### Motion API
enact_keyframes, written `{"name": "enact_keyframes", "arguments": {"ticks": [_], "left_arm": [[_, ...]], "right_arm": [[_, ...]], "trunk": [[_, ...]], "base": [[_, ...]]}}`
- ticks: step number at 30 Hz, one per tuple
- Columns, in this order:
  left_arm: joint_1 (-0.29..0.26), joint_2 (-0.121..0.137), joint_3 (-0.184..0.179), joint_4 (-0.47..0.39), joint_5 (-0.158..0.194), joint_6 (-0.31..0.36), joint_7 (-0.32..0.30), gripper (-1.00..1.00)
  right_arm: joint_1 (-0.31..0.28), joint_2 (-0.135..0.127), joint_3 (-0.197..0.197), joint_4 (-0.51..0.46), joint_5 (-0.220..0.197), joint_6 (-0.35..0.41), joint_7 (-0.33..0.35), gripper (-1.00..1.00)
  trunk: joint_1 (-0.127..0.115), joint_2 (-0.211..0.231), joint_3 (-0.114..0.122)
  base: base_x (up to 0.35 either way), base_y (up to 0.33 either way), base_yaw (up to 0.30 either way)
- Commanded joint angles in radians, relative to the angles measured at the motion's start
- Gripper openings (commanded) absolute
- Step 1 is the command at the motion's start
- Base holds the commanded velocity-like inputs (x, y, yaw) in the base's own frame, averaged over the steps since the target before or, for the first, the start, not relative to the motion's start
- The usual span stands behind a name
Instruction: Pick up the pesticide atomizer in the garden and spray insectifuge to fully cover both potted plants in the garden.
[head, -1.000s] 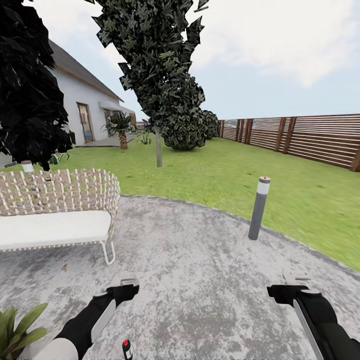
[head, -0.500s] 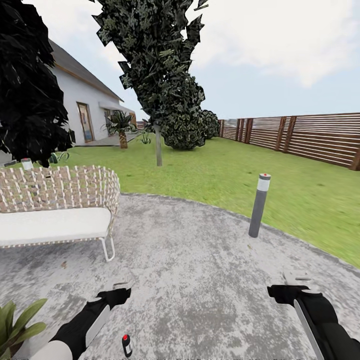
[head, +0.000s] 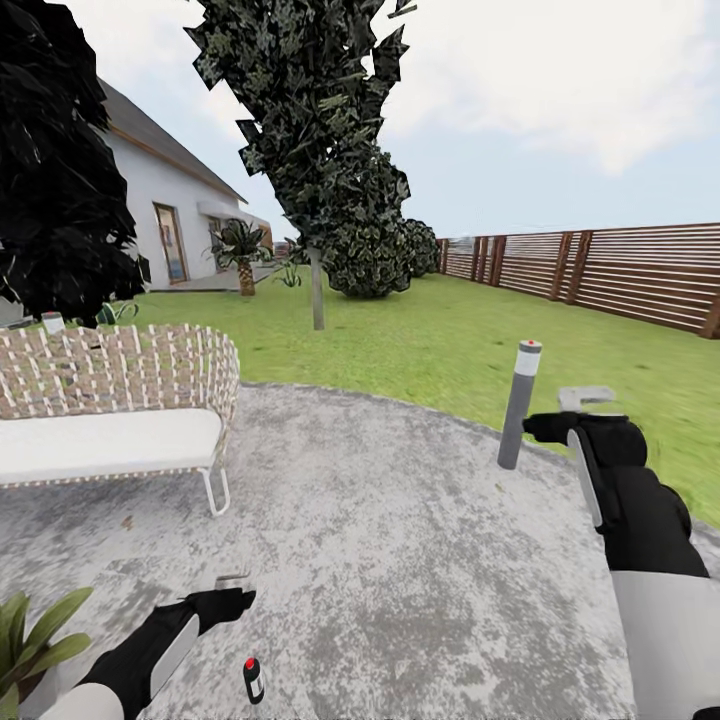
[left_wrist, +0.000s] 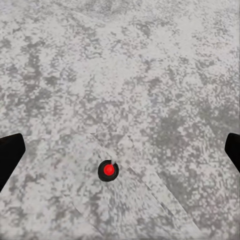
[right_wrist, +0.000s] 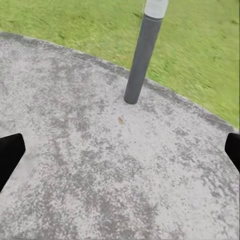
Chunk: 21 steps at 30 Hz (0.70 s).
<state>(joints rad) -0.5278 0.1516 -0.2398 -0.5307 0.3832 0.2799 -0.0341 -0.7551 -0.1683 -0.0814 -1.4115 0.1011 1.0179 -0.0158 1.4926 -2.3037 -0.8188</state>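
Head view: round grey speckled stone patio (head: 400, 560) across the lower half of the frame, green lawn (head: 440, 340) beyond it, brown slatted wooden fence (head: 600, 270) along the right edge; white house with a grey roof (head: 165, 215) at upper left, tall dark-leaved tree (head: 315, 130) at top centre. Wicker-backed bench with a white cushion (head: 110, 420) at mid left, standing on the patio. Grey bollard lamp with a white band and red top (head: 519, 403) right of centre, at the patio rim; in the right wrist view the same post (right_wrist: 142, 57) stands where stone meets grass. Small dark bottle with a white label and red tip, the pesticide atomizer (head: 253, 679), stands upright on the patio at bottom centre-left; in the left wrist view it is seen from above as a red dot in a dark ring (left_wrist: 108, 170), between the two dark fingertips at the frame's edges. Left claw (head: 232, 585) at lower left, just beside the atomizer but apart from it, spread wide, holding nothing. Right claw (head: 586, 398) raised at mid right, close by the bollard, fingers wide apart, empty. Green broad leaves of a plant (head: 30, 640) at the bottom left corner; its pot is not visible
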Motion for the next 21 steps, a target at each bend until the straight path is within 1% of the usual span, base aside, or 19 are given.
{"name": "enact_keyframes", "arguments": {"ticks": [1, 2, 3, 4, 6, 9, 13, 18, 20, 21], "left_arm": [[0.0, 0.0, 0.0, 0.0, 0.0, -0.002, 0.001, 1.0], [0.0, -0.001, 0.0, -0.001, 0.0, -0.003, 0.001, 1.0], [0.0, -0.005, -0.001, -0.012, -0.001, -0.001, -0.002, 1.0], [0.0, -0.007, -0.001, -0.013, -0.001, -0.002, 0.001, 1.0], [0.0, -0.01, 0.0, -0.009, 0.0, -0.004, 0.009, 1.0], [0.0, -0.01, 0.0, -0.004, 0.0, -0.022, 0.016, 1.0], [0.0, -0.012, -0.001, 0.006, 0.0, -0.1, 0.018, 1.0], [0.0, -0.012, -0.002, 0.007, -0.001, -0.116, 0.019, 1.0], [0.0, -0.012, -0.002, 0.007, 0.0, -0.117, 0.019, 1.0], [0.0, -0.012, -0.001, 0.007, 0.0, -0.118, 0.019, 1.0]], "right_arm": [[-0.001, 0.015, 0.001, 0.0, 0.01, -0.001, -0.001, 1.0], [-0.003, 0.024, 0.001, 0.0, 0.011, -0.003, -0.001, 1.0], [-0.086, 0.041, 0.002, 0.0, 0.004, -0.007, 0.0, 1.0], [-0.11, 0.043, 0.002, 0.0, 0.004, -0.007, 0.0, 1.0], [-0.129, 0.045, 0.004, 0.002, 0.002, -0.009, 0.0, 1.0], [-0.134, 0.045, 0.007, 0.006, 0.002, -0.011, 0.002, 1.0], [-0.136, 0.046, 0.001, 0.007, 0.0, -0.014, 0.006, 1.0], [-0.133, 0.048, -0.002, 0.01, -0.001, -0.027, 0.011, 1.0], [-0.12, 0.059, -0.002, 0.018, -0.002, -0.036, 0.01, 1.0], [-0.095, 0.075, -0.001, 0.036, -0.002, -0.042, 0.01, 1.0]], "trunk": [[0.004, -0.007, -0.003], [0.008, -0.014, -0.006], [0.012, -0.021, -0.009], [0.015, -0.028, -0.013], [0.023, -0.042, -0.019], [0.035, -0.063, -0.028], [0.05, -0.091, -0.041], [0.069, -0.126, -0.056], [0.077, -0.14, -0.063], [0.081, -0.147, -0.066]], "base": [[0.0, 0.0, 0.0], [0.0, 0.0, 0.0], [0.0, 0.0, 0.0], [0.0, 0.0, 0.0], [0.0, 0.0, 0.0], [0.0, 0.0, 0.0], [0.0, 0.0, 0.0], [0.0, 0.0, 0.0], [0.0, 0.0, 0.0], [0.0, 0.0, 0.0]]}}
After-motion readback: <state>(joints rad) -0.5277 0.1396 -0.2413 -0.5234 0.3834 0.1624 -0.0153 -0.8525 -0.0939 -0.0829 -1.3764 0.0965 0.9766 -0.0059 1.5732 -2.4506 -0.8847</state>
